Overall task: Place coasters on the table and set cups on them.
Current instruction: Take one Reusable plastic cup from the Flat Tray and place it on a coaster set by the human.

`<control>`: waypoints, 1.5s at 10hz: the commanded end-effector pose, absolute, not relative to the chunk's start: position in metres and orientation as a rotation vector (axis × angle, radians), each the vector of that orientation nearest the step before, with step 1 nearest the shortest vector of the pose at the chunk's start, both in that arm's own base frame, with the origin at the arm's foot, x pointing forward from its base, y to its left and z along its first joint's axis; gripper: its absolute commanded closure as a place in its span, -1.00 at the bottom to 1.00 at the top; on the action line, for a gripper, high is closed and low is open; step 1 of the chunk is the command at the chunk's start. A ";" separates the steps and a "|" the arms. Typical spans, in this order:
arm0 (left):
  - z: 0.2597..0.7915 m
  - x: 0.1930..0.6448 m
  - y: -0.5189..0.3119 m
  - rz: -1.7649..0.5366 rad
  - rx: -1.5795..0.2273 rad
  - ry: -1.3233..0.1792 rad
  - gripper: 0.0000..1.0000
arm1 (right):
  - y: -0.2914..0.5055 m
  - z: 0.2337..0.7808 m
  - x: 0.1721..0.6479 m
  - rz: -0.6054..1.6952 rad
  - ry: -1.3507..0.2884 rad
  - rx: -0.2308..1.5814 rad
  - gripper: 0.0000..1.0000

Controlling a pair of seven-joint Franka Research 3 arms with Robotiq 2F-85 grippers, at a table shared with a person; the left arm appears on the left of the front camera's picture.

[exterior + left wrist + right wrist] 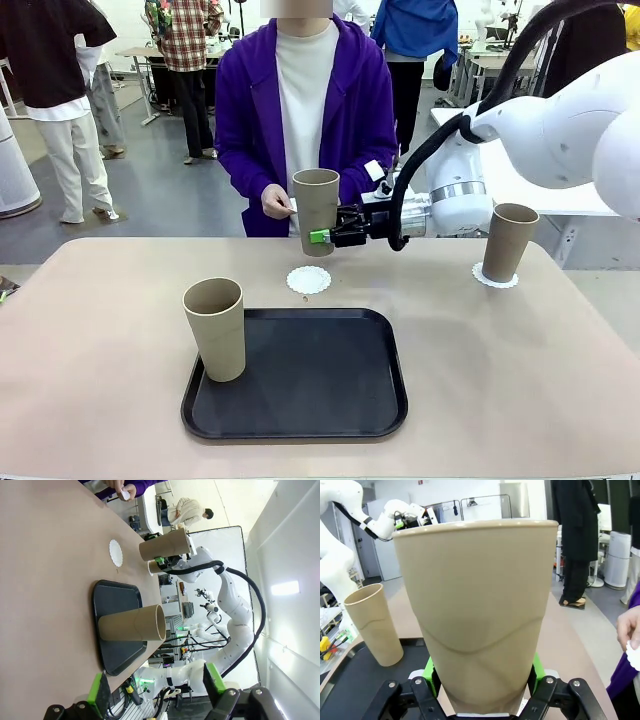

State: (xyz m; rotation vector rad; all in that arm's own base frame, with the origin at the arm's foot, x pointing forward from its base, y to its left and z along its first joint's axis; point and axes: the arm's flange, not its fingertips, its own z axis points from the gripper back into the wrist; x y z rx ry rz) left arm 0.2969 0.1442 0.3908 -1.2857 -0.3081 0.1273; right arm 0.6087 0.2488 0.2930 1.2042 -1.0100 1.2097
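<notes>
Right gripper [322, 237] is clamped on the lower part of a cup [316, 200], upright in the air at frame centre, above a bare coaster [308, 280] on the table [100, 330]. The second cup [510, 243] stands on the right-hand coaster [495, 279]. The third cup [216, 328] stands at the left of the tray [320, 400]. Left gripper [154, 680] is spread wide, holding nothing.

A: pretty bright, even overhead light, only faint soft shadows on the table [100, 330].
B: yep. wrist views bow at the edges, and a light panel [286, 587] blows out white.
</notes>
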 end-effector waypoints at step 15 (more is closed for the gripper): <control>0.391 0.296 0.144 0.117 -1.297 -0.323 -1.00 | 0.273 0.239 0.623 1.270 -1.113 1.209 -0.61</control>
